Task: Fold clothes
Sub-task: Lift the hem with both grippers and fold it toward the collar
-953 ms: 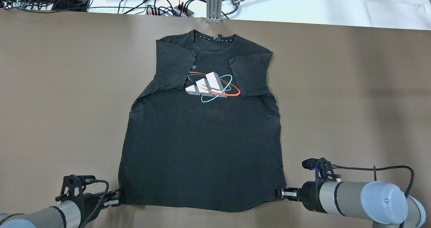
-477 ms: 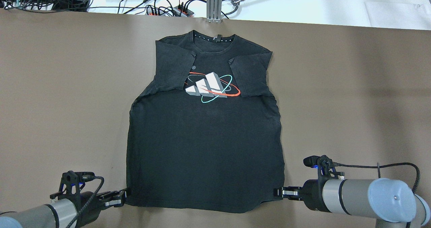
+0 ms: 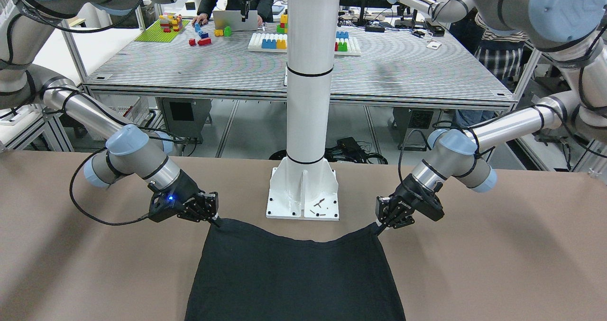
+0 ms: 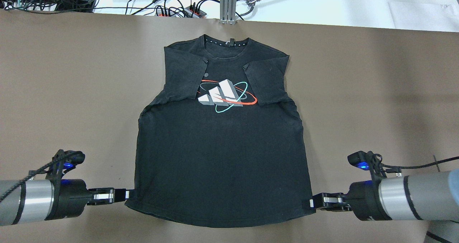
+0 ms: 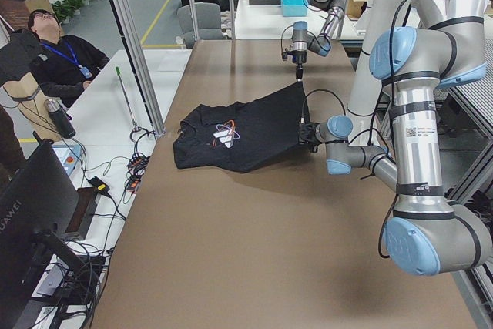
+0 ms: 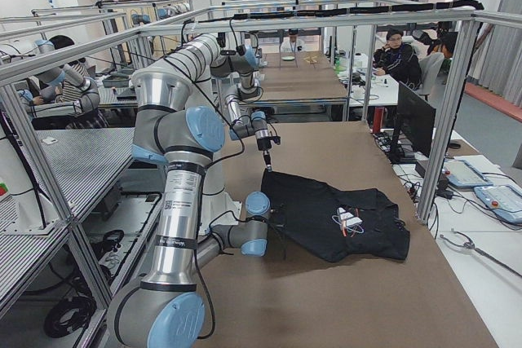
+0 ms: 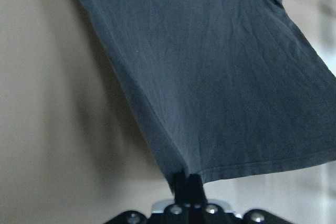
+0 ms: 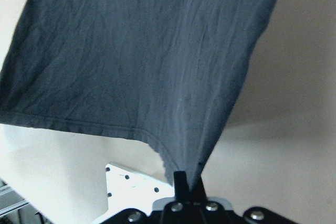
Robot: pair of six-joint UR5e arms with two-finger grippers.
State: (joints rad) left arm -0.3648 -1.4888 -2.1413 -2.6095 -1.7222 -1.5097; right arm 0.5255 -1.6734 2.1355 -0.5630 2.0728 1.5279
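Claws lead: the left claw [image 4: 125, 195] pinches the shirt's [image 4: 218, 157] near-left hem corner, and the right claw [image 4: 308, 202] pinches the near-right one. The hem [image 3: 303, 239] hangs raised between them, sagging slightly mid-span. The collar [image 4: 226, 42] end lies near the tabletop's far edge, sleeves [image 4: 183, 74] folded in. To fold well, I judge both corners should travel level and together toward the collar, with the hem stretched. The post [image 3: 308, 98] stands on the robot's side, away from that path. Cables [image 4: 172, 9] lie beyond the far edge.
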